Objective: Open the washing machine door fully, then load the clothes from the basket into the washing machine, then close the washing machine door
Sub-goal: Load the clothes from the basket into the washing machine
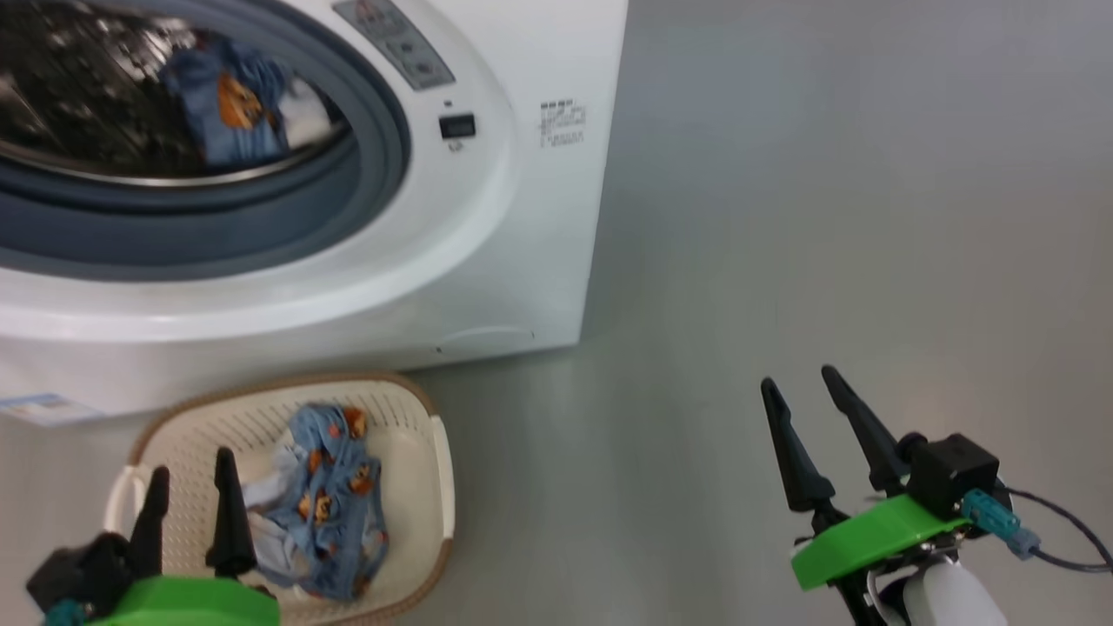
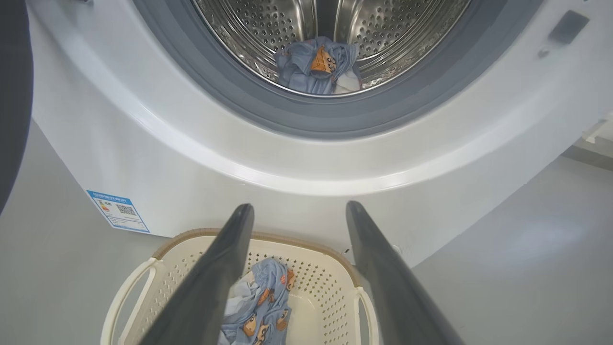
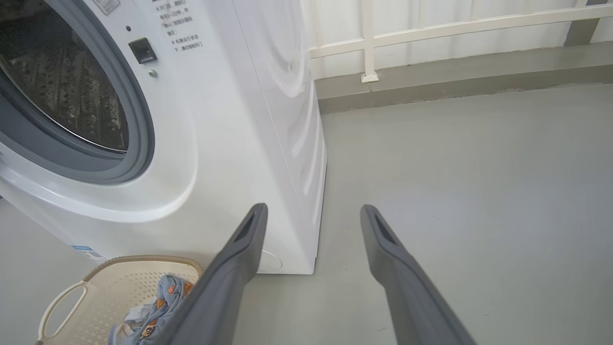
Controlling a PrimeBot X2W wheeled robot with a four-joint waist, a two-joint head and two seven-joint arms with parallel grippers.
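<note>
Risks first.
- One piece of light blue bear-print cloth [image 2: 316, 64] already lies in the perforated steel drum [image 2: 249, 28]. It sits at the front lip, just beside the grey-blue rubber gasket [image 2: 230, 96]. Left there, it could be pinched by the washing machine door [image 2: 12, 96] on closing. I take the door to be the dark curved slab at the left border of the left wrist view, but I can't confirm that.
- The rest of the clothes [image 1: 326, 496], a light blue bundle with orange-brown bears and white parts, lies loose and sprawled. A shallow pinch may lift one layer and leave the white bits behind.
- The small cream perforated plastic basket with the brown woven-look rim [image 1: 439, 469] looks light. A finger pressing its wall or catching a hole could shove it against the big white front-loading washing machine [image 1: 522, 217].

Positions.
- Your left gripper [image 1: 191, 463] hangs over the basket's left half, jaws spread wide and empty. The bundle lies just right of its fingertips and lower down.
- Your right gripper [image 1: 797, 377] is also wide and empty, over the bare grey floor [image 1: 783, 174], well apart from the basket.
</note>
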